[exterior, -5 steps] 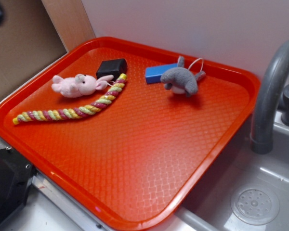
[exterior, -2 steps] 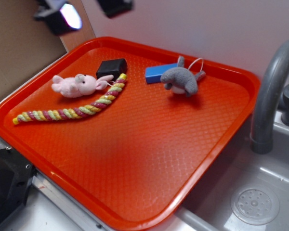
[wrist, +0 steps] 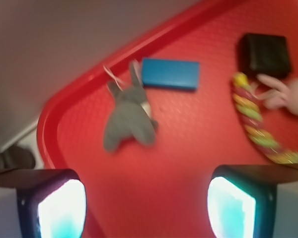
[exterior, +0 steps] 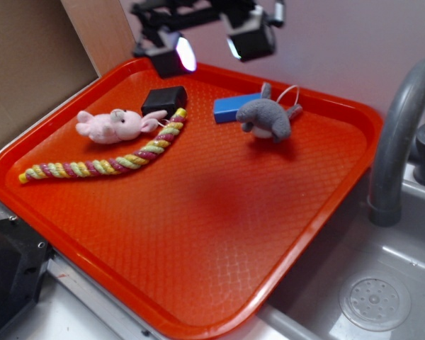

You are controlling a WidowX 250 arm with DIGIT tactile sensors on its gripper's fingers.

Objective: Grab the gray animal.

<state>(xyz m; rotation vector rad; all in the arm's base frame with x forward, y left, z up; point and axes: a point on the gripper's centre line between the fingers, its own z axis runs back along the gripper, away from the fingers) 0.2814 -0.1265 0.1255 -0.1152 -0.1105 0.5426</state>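
Observation:
The gray animal [exterior: 266, 117], a small fuzzy plush with a thin white string loop, lies on the orange tray [exterior: 198, 234] near its far edge, beside a blue block [exterior: 234, 107]. In the wrist view the gray animal [wrist: 128, 119] lies ahead of the fingers, left of centre. My gripper [exterior: 209, 48] hangs open above the tray's far side, up and to the left of the animal, with nothing between its glowing pads [wrist: 62, 210]. It touches nothing.
A pink plush bunny [exterior: 110, 125], a black block [exterior: 164, 100] and a striped rope [exterior: 106, 160] lie on the tray's left part. A gray faucet [exterior: 400, 134] and sink [exterior: 368, 297] stand to the right. A wall runs behind the tray.
The gripper has come into view from the upper left and moved right and down, now over the tray's far side. The objects on the tray have not moved.

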